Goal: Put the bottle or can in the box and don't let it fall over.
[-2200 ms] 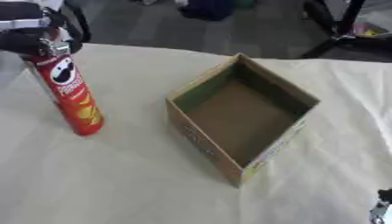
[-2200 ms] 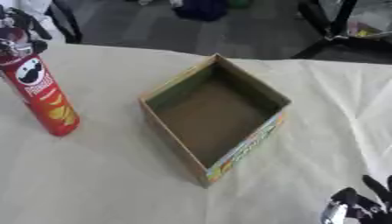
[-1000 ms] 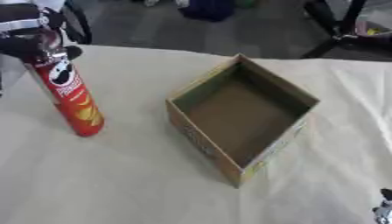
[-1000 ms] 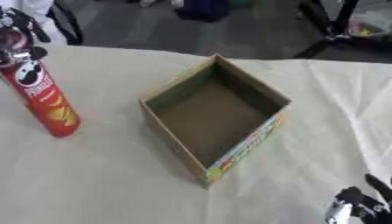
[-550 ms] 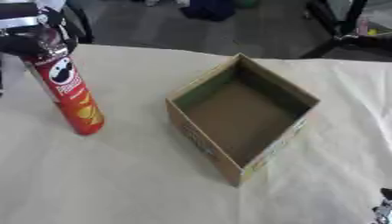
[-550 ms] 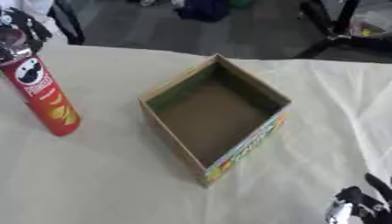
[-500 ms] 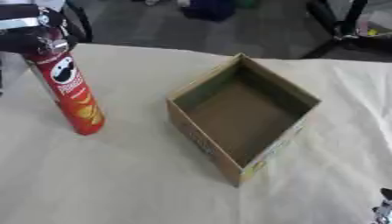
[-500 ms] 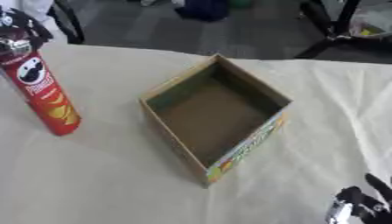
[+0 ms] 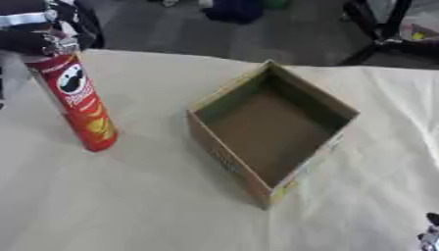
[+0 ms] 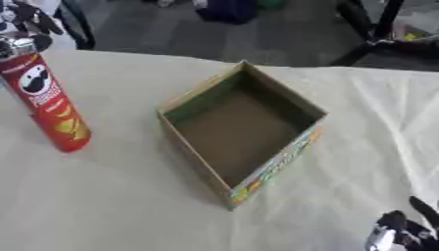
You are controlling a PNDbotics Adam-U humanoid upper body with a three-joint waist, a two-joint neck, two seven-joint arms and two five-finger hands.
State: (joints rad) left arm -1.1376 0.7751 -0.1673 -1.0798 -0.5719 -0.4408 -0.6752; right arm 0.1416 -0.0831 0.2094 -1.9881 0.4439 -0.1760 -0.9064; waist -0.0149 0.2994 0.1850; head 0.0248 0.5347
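The robot's left hand [image 9: 36, 37] sits at the very top of the tall red cylindrical crisp can [image 9: 79, 103]. Its dark fingers [image 9: 26, 41] appear curled round the can's silver-rimmed top, though how fully they wrap it is hard to make out. The can hangs straight below those fingers, long axis near upright with a slight lean, its base on or just above the cream tablecloth [image 9: 129, 206]. It is red, with a white moustached face high up and yellow crisps printed lower down. The open brown cardboard box [image 9: 273, 130], empty, lies to the fingers' right and lower, apart from the can. The right hand [image 10: 401, 234] rests idle at the lower right corner, fingers relaxed and up, much farther from the can.
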